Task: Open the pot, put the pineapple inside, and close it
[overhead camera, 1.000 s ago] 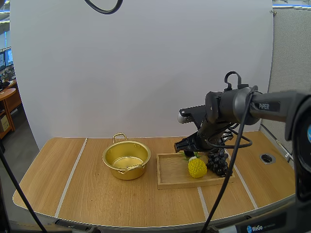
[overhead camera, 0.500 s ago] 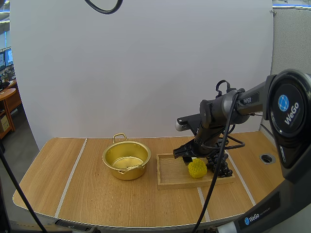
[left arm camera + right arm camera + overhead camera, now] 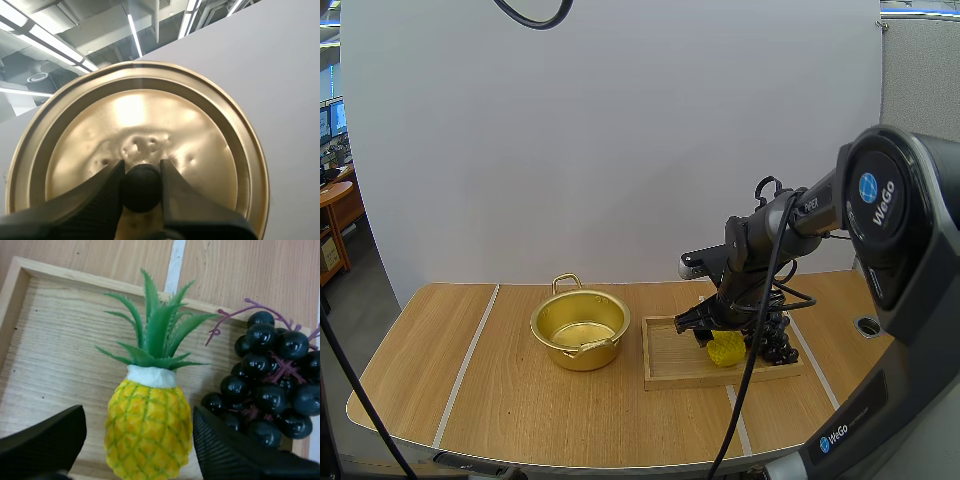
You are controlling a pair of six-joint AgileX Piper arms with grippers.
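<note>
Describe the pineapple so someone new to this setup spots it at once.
On the table, right of the gold pot, sits a wooden tray. The pineapple lies in it beside a bunch of dark grapes, between the open fingers of the right gripper. It alone is yellow and cross-hatched, with a green leafy crown.

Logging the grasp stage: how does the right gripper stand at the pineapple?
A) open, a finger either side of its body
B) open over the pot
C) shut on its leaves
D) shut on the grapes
A: the right gripper is open, its fingers flanking the pineapple in the wooden tray beside the grapes.
</note>
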